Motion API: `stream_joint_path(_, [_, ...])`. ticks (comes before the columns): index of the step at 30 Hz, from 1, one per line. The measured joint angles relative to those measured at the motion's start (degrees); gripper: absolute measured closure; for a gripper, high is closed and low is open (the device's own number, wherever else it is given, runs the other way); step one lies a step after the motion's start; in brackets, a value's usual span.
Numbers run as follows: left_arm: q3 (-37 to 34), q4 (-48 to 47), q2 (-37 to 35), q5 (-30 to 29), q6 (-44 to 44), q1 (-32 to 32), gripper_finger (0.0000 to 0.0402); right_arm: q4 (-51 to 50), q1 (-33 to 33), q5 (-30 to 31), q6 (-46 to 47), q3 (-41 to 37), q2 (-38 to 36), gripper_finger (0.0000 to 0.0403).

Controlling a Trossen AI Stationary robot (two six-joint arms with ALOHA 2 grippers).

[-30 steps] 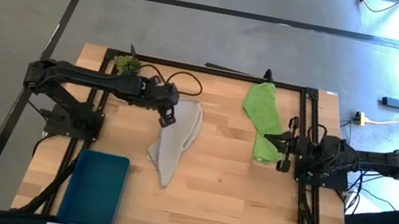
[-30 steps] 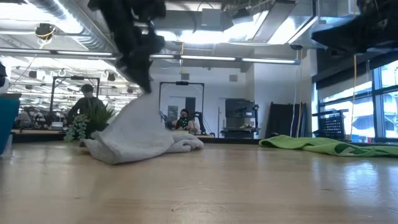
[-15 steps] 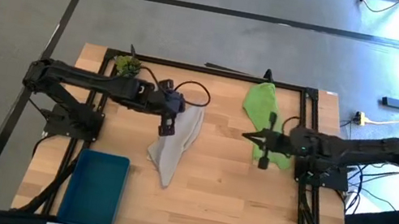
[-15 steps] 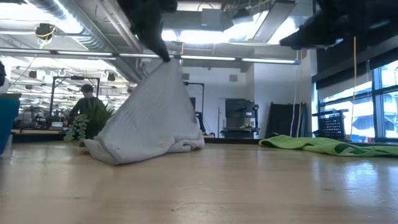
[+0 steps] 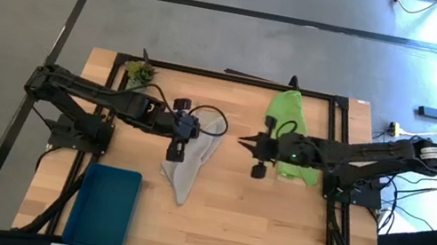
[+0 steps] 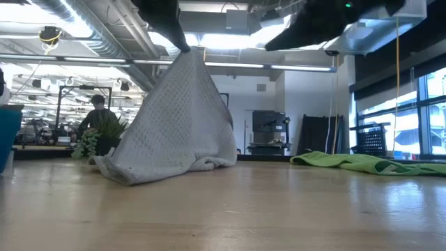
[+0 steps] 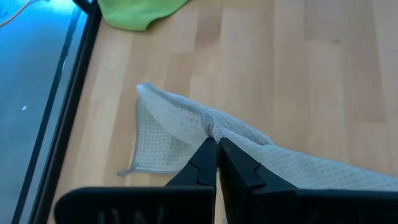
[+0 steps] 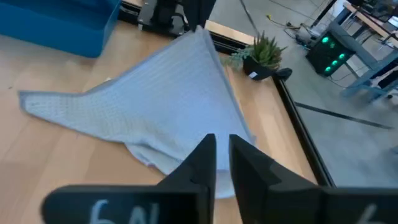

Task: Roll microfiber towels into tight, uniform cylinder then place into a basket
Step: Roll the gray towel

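The light grey towel (image 5: 194, 159) lies at the table's middle left, with one part pulled up into a tent (image 6: 178, 118). My left gripper (image 5: 182, 140) is above it and shut on it. The lime green towel (image 5: 285, 116) lies flat at the far right, partly under my right arm. My right gripper (image 5: 249, 146) hangs in the air between the two towels, pointing at the grey one. Its fingers (image 8: 205, 158) stand a narrow gap apart and hold nothing. The teal basket (image 5: 104, 206) stands at the near left corner. My left gripper pinches a bunched spot of the grey towel (image 7: 214, 129) between its two fingertips, coming from above and pointing down. The cloth is drawn up to a peak (image 6: 185, 59) and spreads out below it. Its lower edges (image 6: 153, 171) rest on the table.
A small green plant (image 5: 139, 70) stands at the far left corner and shows in the right wrist view (image 8: 264, 53). A black frame (image 5: 335, 134) runs along the table's edges. Bare wood (image 5: 254, 228) lies along the near side, right of the basket.
My left gripper has risen with the grey towel. The pinched part has been drawn up from a low heap into a tall tent, while the lower edges stay on the table. My right gripper has gone from beside the green towel toward the table's left, toward the grey towel.
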Motion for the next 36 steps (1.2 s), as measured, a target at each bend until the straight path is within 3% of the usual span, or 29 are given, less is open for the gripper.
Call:
stream_joint_path(11, [0.0,0.3,0.0,-0.6,0.0,-3.5,0.0402,-0.1,-1.8,-1.4,-0.2,9.6,14.6,0.0277])
stream_joint_path(18, [0.0,0.4,0.0,-0.7,0.0,-4.2,0.0401,0.2,-3.5,-1.5,-4.2,14.4,21.6,0.028])
stream_joint_path(28, [0.0,0.4,0.0,-0.7,0.0,-4.2,0.0401,0.5,-5.8,-1.6,-8.0,18.5,25.9,0.0281])
stream_joint_path(36, [0.0,0.3,0.0,-0.7,0.0,-4.2,0.0401,0.1,-8.1,-12.3,-10.4,18.6,26.5,0.0281])
